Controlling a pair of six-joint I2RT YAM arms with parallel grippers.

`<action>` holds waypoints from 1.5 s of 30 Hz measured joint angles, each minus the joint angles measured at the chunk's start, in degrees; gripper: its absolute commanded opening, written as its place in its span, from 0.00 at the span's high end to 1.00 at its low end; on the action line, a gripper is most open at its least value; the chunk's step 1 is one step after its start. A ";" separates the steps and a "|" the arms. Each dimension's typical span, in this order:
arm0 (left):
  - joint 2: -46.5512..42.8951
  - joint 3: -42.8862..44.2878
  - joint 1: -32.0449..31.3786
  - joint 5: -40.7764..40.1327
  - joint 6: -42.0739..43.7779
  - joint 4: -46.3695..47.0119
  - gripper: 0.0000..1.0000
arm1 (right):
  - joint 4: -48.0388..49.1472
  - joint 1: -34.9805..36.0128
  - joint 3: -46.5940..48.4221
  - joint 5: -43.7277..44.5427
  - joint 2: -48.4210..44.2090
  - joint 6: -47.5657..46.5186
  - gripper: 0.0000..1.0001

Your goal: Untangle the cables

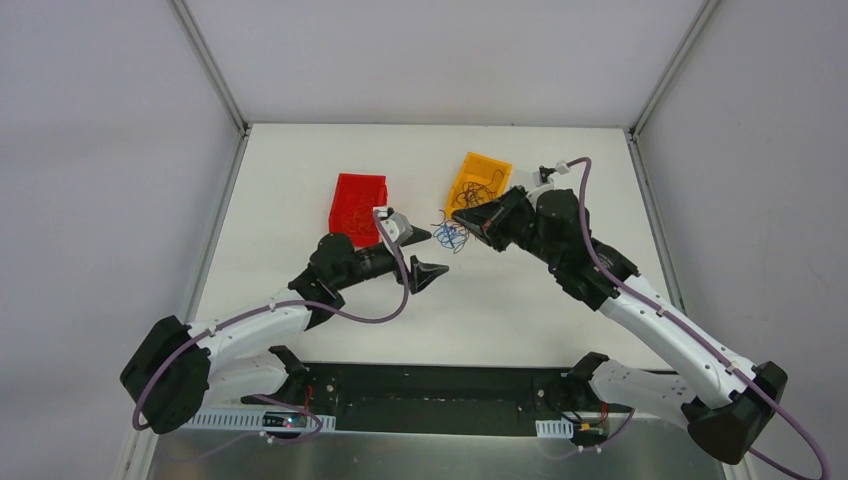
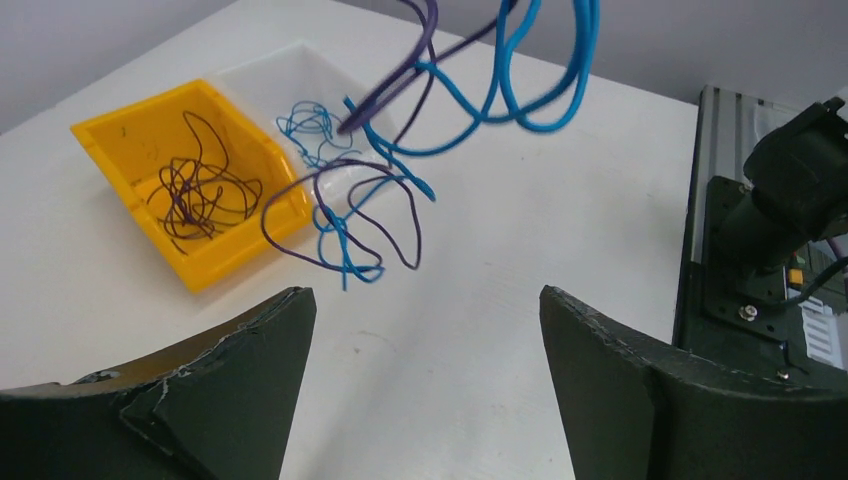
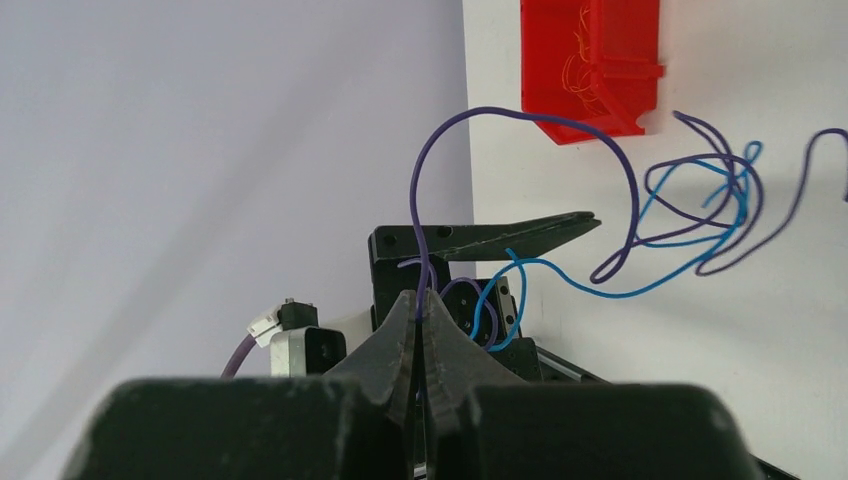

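The right tool (image 3: 421,305) is clamped on a purple strand of the cables (image 3: 690,215), a blue and purple tangle that hangs from it over the white counter (image 1: 520,290), between the red bin (image 1: 358,205) and the orange bin (image 1: 478,178). The left tool (image 2: 425,297) stands apart, holding nothing, near the tangle without touching it. Other dark strands (image 2: 195,195) lie coiled inside the orange bin.
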 measured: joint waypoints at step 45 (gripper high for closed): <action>-18.91 7.87 15.63 -30.88 -11.63 -49.40 1.00 | -32.39 -8.37 0.39 42.60 -15.91 -15.76 1.00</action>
